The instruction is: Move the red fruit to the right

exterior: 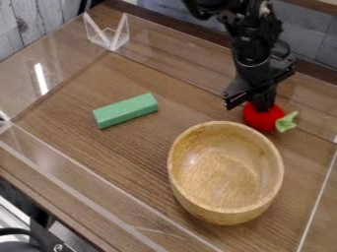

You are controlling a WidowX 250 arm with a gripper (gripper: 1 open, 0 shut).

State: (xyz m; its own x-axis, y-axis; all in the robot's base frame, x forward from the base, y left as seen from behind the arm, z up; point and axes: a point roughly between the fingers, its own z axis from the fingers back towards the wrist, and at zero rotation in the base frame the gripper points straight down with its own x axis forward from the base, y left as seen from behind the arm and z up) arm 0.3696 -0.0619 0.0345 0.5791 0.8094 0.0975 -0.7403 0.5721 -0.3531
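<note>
Gripper: fingers pressed together, at the red fruit's top, on its far side | Red fruit: on the table, just behind the wooden bowl | Hazard: off-centre pushing could roll the rounded fruit askew, perhaps against the bowl's rim.

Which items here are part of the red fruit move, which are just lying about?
In the job:
- red fruit
- gripper, down at the fruit

Just lying about:
- green block
- wooden bowl
- white wire rack
</note>
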